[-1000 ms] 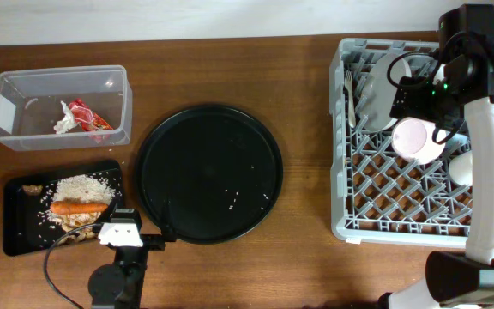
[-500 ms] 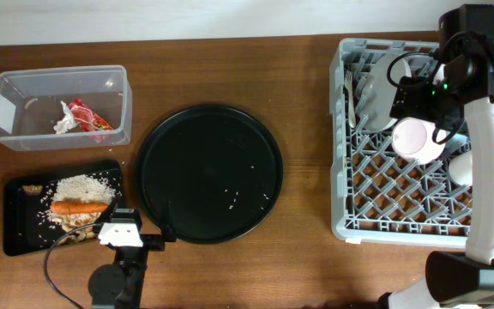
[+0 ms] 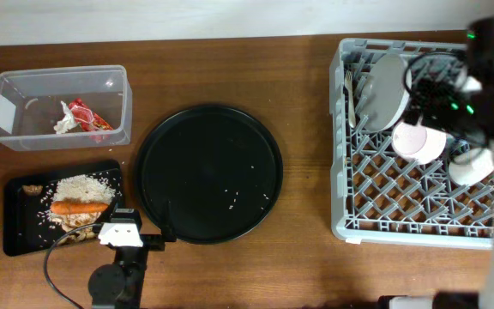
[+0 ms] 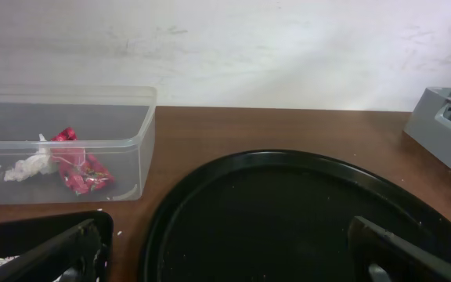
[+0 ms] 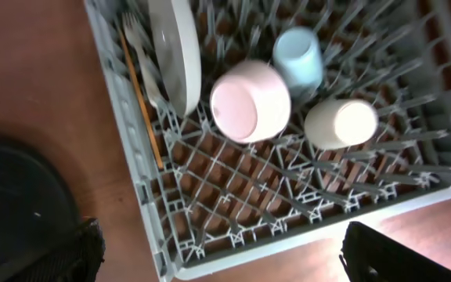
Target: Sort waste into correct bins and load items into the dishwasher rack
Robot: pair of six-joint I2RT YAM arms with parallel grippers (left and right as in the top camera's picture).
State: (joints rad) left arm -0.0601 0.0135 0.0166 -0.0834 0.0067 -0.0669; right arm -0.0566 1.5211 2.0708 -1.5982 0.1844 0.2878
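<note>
The dishwasher rack [image 3: 340, 172] stands at the right. It holds the upright grey plate [image 3: 384, 90], the white fork [image 3: 348, 94], the pinkish bowl [image 3: 418, 142] and a white cup [image 3: 470, 167]. From the right wrist view I see the rack [image 5: 304, 239] below with the plate [image 5: 174, 55], bowl [image 5: 249, 100], blue cup [image 5: 297, 59] and white cup [image 5: 340, 123]. My right gripper [image 5: 225, 262] hangs open and empty above the rack's right side. The clear tub [image 3: 58, 73] holds the wrapper [image 3: 84, 116]. The flat black tray [image 3: 15, 232] carries rice [image 3: 80, 187], the carrot [image 3: 80, 207], scraps and a brown lump [image 3: 31, 189]. My left gripper [image 4: 229, 262] is open, empty.
A large round black tray [image 3: 210, 173] with a few rice grains lies in the middle, and my left gripper's fingers [image 4: 398, 251] straddle its near left rim. The right arm [image 3: 491, 77] is blurred over the rack's far right corner. Bare wooden table lies between tray and rack.
The right arm has swung right and towards the camera, now blurred, uncovering more of the plate and bowl. The left arm has not moved. Both grippers stayed open.
</note>
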